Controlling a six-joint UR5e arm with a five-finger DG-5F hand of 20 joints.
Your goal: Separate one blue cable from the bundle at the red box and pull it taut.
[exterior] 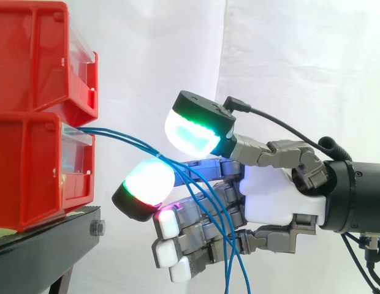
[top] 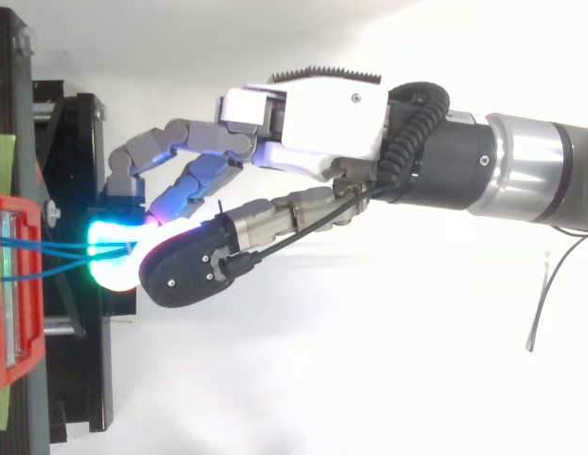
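Several thin blue cables (exterior: 125, 139) leave the front of the lower red box (exterior: 30, 171) and run right and down. They meet between two glowing fingertips (exterior: 190, 131) of my hand (exterior: 279, 196), then fan out and hang down in front of the lower fingers. The upper green-white pad sits just above the bundle. The lower cyan-green pad (exterior: 147, 180) sits just under it, and a narrow gap shows between the two. From above, the cables (top: 47, 248) reach from the red box (top: 5, 284) into the cyan glow under the hand (top: 313, 123).
A second red box (exterior: 37, 55) is stacked on the lower one, both on a black stand (exterior: 43, 245). A white curtain hangs behind. In the top view, a thin grey wire (top: 541, 303) dangles at the right.
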